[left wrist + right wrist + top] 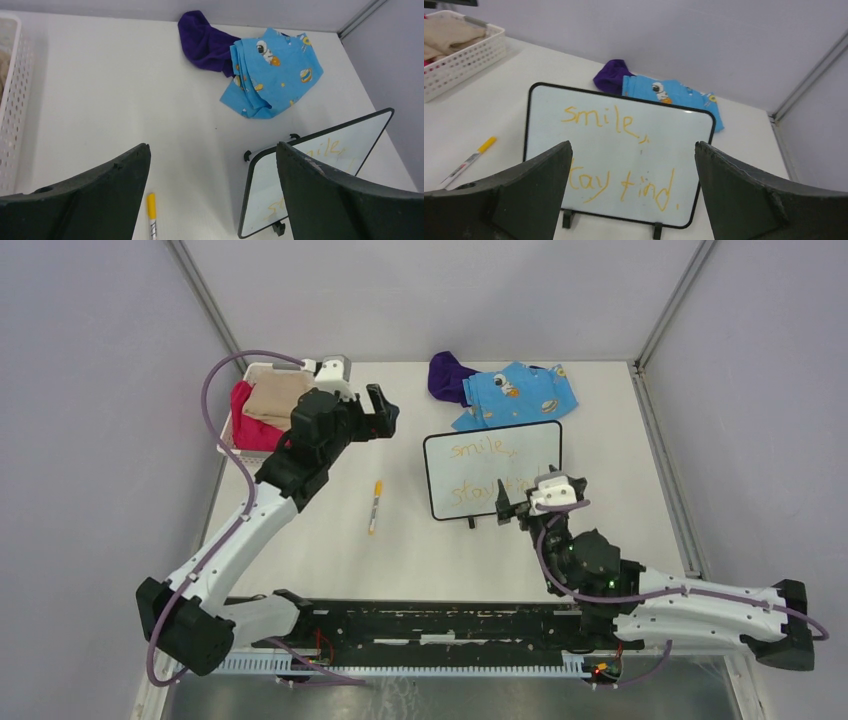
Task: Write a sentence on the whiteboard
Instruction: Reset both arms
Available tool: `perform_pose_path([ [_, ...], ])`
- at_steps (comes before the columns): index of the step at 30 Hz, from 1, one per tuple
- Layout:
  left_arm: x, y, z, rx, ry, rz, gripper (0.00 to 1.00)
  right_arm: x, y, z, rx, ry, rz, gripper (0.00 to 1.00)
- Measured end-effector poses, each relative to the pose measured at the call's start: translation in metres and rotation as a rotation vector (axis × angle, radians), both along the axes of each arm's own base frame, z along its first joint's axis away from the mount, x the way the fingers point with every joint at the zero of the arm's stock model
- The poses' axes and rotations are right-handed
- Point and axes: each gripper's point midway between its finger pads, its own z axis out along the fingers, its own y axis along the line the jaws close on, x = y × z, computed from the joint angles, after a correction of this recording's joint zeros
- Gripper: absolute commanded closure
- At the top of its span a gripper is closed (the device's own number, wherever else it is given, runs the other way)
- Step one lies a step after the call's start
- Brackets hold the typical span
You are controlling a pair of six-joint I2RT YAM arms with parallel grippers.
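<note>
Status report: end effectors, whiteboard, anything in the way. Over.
Left end effector open, empty. Right end effector open, empty, facing the whiteboard. Sentence written in orange, two lines. Marker lying loose left of board.

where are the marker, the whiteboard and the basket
marker (374, 508), top view, middle of its barrel
whiteboard (679, 145), right wrist view, bare white face right of centre
basket (464, 64), right wrist view, its perforated side wall
</note>
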Motion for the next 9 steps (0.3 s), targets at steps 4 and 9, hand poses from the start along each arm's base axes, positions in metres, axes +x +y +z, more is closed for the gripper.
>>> perform_pose_path([
  [4,0.004,-0.011,0.013,-0.001,-0.058,0.001,0.00,0.032,-0.019,0.006,0.019,0.041,-0.129,0.02],
  [9,0.004,-0.018,0.022,0.000,-0.117,0.032,0.00,0.047,-0.051,0.007,0.121,0.062,-0.231,0.02],
])
